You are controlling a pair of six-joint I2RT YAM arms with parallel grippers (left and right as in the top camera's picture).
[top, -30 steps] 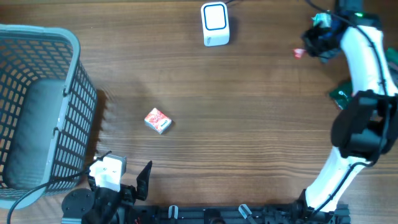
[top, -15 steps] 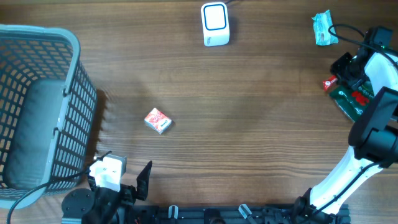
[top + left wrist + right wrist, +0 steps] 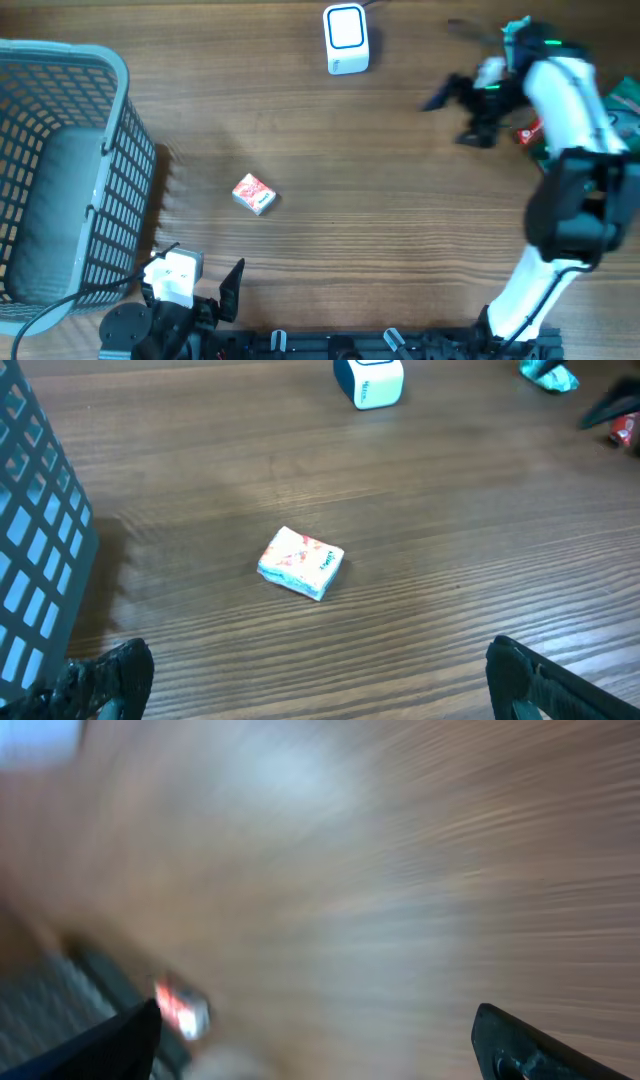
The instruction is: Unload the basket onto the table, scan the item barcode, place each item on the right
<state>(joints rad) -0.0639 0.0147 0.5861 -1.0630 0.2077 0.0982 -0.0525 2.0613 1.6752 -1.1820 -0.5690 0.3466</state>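
The item, a small red and white box (image 3: 253, 194), lies flat on the wooden table left of centre; the left wrist view shows the box (image 3: 301, 562) ahead of the fingers. The white scanner (image 3: 346, 38) with a blue window stands at the far edge, and in the left wrist view the scanner (image 3: 368, 380) is at the top. My left gripper (image 3: 200, 290) rests at the near left, open and empty (image 3: 320, 685). My right gripper (image 3: 445, 120) hovers right of centre, open and empty (image 3: 315, 1040). Its view is heavily blurred, with a red and white smear (image 3: 180, 1005) at lower left.
A grey mesh basket (image 3: 110, 150) fills the left side. At the right lie a small red packet (image 3: 527, 133), a dark green packet (image 3: 548, 150) and a teal packet (image 3: 515, 30) near the right arm.
The right gripper went from shut to open, left the small red packet on the table at the right, and swung left toward the table's middle. The left arm has not moved.
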